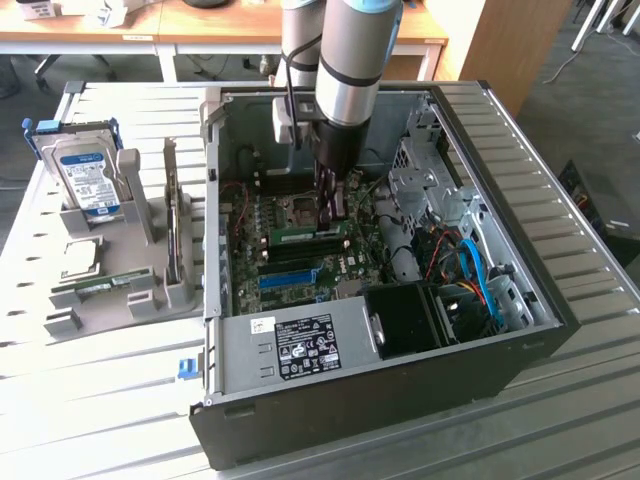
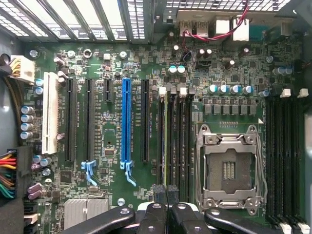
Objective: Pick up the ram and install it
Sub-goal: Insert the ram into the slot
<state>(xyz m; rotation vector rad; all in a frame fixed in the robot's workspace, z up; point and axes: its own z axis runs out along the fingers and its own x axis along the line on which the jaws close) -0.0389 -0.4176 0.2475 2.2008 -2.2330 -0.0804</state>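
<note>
The ram (image 1: 300,236) is a slim green stick standing edge-up in a memory slot of the motherboard inside the open computer case (image 1: 250,400). In the wrist view the ram (image 2: 167,141) shows as a thin greenish line running straight into the seam between the black fingers. My gripper (image 1: 332,215) reaches down into the case and is shut on the ram's end nearest the exterior view's right. Seen from the wrist, the gripper (image 2: 166,191) has its fingers pressed close together over that end. The slot lies beside the bare processor socket (image 2: 229,168).
A grey rack at the exterior view's left holds a hard drive (image 1: 88,175), a silver processor chip (image 1: 80,258) and another green stick (image 1: 100,287). Inside the case are a black fan shroud (image 1: 405,320), cables and a drive cage (image 1: 425,185). A blue expansion slot (image 2: 126,122) runs parallel to the memory slots.
</note>
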